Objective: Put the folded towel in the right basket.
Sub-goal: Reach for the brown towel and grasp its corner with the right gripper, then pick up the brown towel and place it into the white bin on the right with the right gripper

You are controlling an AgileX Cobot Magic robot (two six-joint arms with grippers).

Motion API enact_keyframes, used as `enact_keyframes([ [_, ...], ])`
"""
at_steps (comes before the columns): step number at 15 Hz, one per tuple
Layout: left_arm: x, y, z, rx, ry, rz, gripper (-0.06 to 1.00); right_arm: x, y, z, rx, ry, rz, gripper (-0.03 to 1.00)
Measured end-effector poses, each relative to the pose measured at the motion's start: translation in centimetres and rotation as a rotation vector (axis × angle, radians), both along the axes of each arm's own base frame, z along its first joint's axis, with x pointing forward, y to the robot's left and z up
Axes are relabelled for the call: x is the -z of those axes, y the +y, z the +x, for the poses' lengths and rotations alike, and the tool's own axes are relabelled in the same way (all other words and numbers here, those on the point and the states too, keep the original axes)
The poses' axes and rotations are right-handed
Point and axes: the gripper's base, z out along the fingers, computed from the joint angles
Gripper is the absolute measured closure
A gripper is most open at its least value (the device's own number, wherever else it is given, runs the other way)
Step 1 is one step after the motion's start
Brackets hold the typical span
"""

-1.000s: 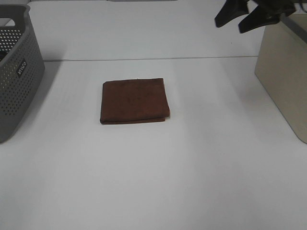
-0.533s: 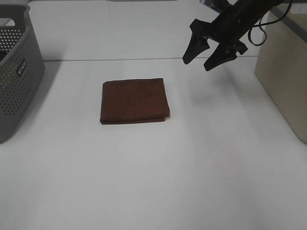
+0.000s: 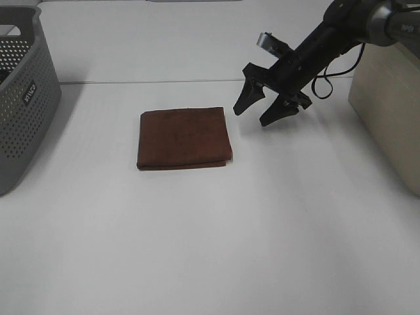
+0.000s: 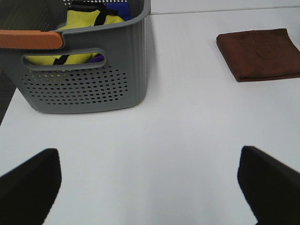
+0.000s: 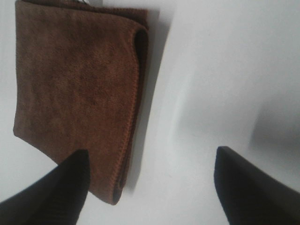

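A folded brown towel (image 3: 184,138) lies flat on the white table, left of centre. It also shows in the left wrist view (image 4: 260,54) and the right wrist view (image 5: 77,89). My right gripper (image 3: 258,113) is open and empty, hanging just to the right of the towel's far right corner, above the table. Its fingertips (image 5: 65,185) frame the towel's folded edge in the right wrist view. The beige right basket (image 3: 392,98) stands at the right edge. My left gripper (image 4: 150,187) is open and empty, far from the towel, and does not show in the high view.
A grey perforated basket (image 3: 23,98) stands at the left edge; the left wrist view shows it (image 4: 84,79) holding yellow and blue items. A table seam (image 3: 197,81) runs across behind the towel.
My right gripper has come down and to the left from above the beige basket, ending close to the towel's right side. The towel has not moved.
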Motion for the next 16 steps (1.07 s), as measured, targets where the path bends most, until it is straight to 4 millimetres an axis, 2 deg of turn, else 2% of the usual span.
enact_keyframes([
  [2,0.0,0.0,0.0,0.000,0.000,0.000,-0.03,1.7,1.0,-0.3,-0.033,0.018,-0.008,0.27],
  [3,0.0,0.0,0.0,0.000,0.000,0.000,-0.03,2.6,2.7,-0.7,-0.062,0.020,-0.006,0.27],
  [7,0.0,0.0,0.0,0.000,0.000,0.000,-0.03,3.0,5.9,-1.1,-0.070,-0.024,0.021,0.30],
  [9,0.0,0.0,0.0,0.000,0.000,0.000,-0.03,3.4,6.3,-1.0,-0.059,-0.042,0.017,0.47],
  [12,0.0,0.0,0.0,0.000,0.000,0.000,-0.03,4.1,6.1,-0.9,-0.054,-0.044,-0.004,0.84],
  [14,0.0,0.0,0.0,0.000,0.000,0.000,-0.03,4.1,6.1,-1.0,-0.054,-0.043,-0.003,0.94],
  [16,0.0,0.0,0.0,0.000,0.000,0.000,-0.03,4.1,6.2,-1.0,-0.057,-0.039,-0.002,0.94],
])
